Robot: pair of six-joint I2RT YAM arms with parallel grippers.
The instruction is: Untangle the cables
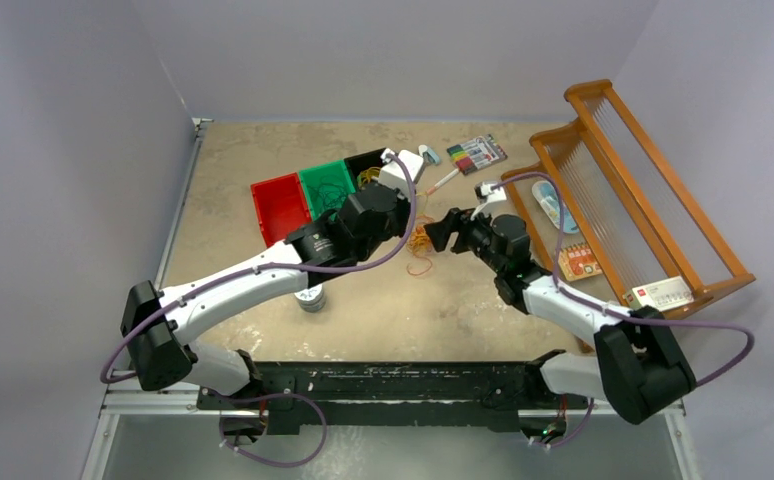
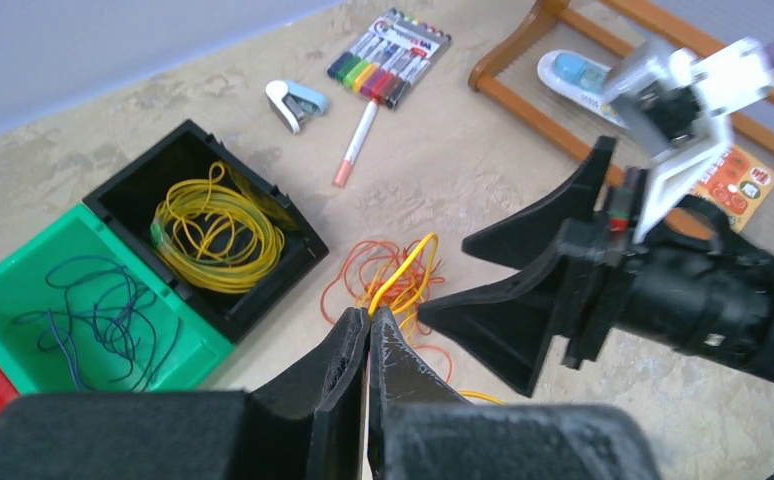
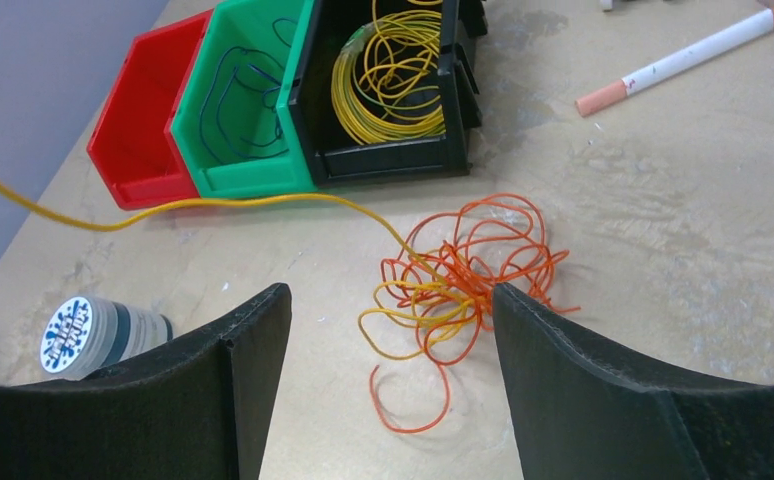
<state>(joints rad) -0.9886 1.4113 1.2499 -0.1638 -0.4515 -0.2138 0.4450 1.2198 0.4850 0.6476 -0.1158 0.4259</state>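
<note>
Red bin (image 3: 138,130) sits leftmost in the bin row. Green bin (image 3: 248,180) touches its right side, with a loose dark cable (image 2: 103,315) inside. Black bin (image 3: 383,160) comes next, touching green, with a yellow coil (image 3: 388,75) in it. Round canister (image 3: 78,335) stands on the bench (image 3: 663,250) on the near side of the bins, well apart from them.

Tangle (image 3: 463,270) of orange and yellow loops lies on the bench near the black bin, not touching it. It is mostly orange, with a few yellow loops through the middle.

Left pincer (image 2: 368,335) is clamped tight on one yellow strand (image 3: 213,203). The strand leaves the tangle, lifts off the bench and arcs up to the tips. The rest of the tangle lies flat.

Right pincer (image 3: 391,300) is wide and holds nothing. It hangs just right of the tangle, tips aimed at it and facing the left pincer. In its own camera the tangle shows between its fingers. Cannot tell if a tip touches a loop.

Further right, a loose marker (image 3: 678,62) lies on the bench, with a marker pack (image 2: 388,55) beyond it. Wooden rack (image 1: 623,190) stands at the right edge with a few small packs lying on it.
</note>
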